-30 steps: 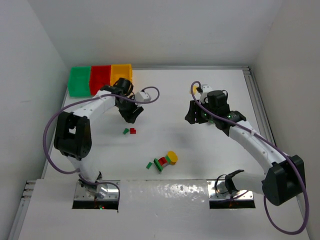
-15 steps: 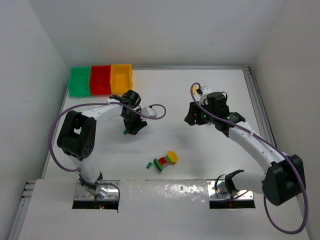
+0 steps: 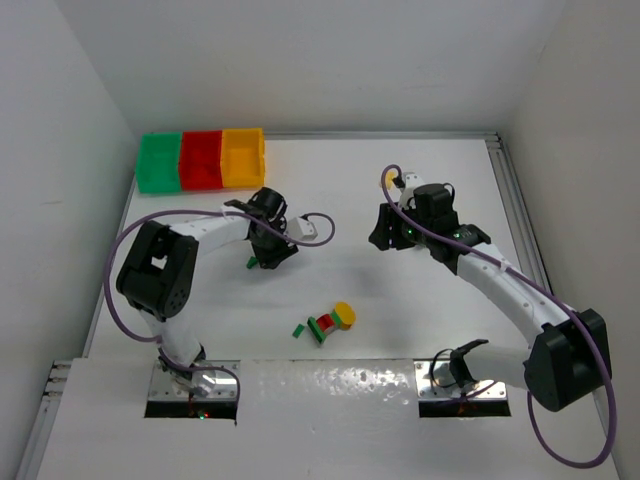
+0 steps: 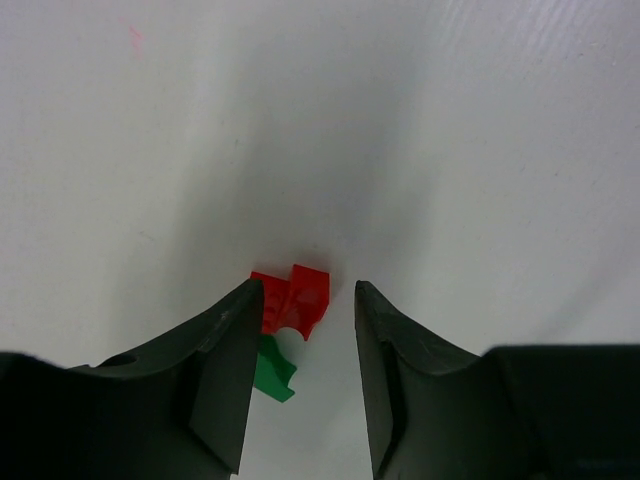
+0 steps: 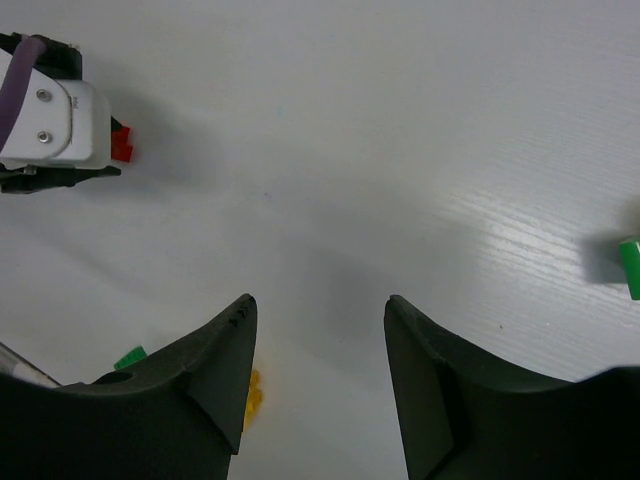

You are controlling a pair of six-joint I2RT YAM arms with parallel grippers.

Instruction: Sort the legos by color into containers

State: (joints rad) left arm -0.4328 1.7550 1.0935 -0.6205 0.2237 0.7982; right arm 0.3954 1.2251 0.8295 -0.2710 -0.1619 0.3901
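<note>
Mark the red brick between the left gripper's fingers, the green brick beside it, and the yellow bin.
red brick [image 4: 297, 297]: left wrist view, on the middle of the brick.
green brick [image 4: 272, 370]: left wrist view, on the part left uncovered.
yellow bin [image 3: 243, 181]: top external view, on its near wall.

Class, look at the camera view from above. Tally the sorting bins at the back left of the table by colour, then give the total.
Green bin: 1
Red bin: 1
Yellow bin: 1
Total: 3
</note>
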